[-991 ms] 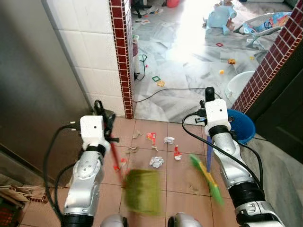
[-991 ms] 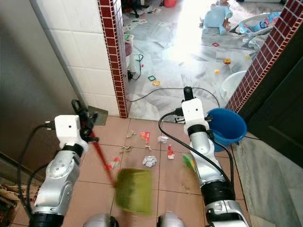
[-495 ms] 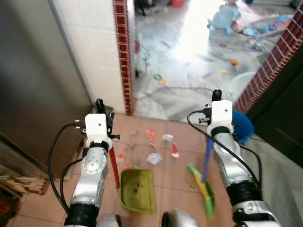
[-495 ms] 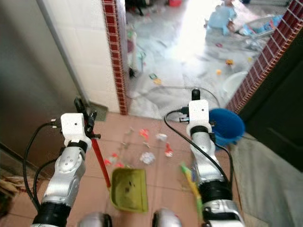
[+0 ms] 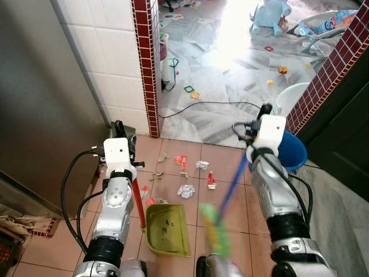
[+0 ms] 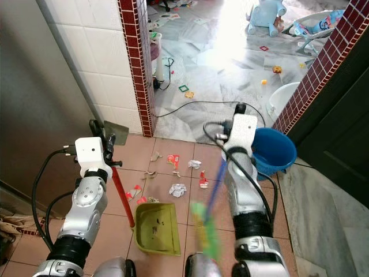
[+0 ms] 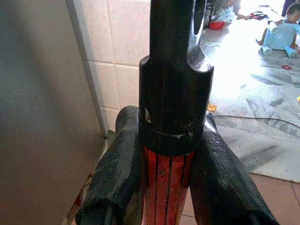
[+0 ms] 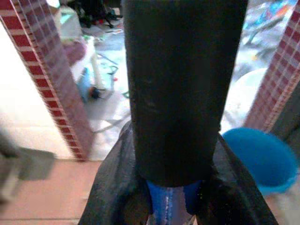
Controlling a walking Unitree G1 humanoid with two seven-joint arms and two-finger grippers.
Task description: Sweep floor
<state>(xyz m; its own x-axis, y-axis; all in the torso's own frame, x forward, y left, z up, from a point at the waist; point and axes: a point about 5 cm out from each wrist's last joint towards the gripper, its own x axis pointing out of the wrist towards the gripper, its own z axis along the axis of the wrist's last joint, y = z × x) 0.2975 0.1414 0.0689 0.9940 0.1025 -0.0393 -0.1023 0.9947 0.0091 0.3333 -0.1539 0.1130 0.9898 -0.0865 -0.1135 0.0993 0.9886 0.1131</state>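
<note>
Now, left end effector (image 7: 164, 187): pinching the red dustpan handle (image 5: 138, 199); green dustpan (image 5: 167, 229) sits on the floor at 6 o'clock from the litter.
Right end effector (image 8: 171, 206): clamped on the blue broom shaft (image 5: 230, 184); bristles (image 5: 214, 231) blurred.
Litter (image 5: 185, 190): scattered at 12 o'clock of the pan.
Risk: a fast stroke could fling scraps past the pan or knock it.
Risk: blue bucket (image 5: 291, 151) near at 3 o'clock.

Glossy plastic dustpan (image 5: 168, 229), crumpled paper (image 5: 187, 191)
</note>
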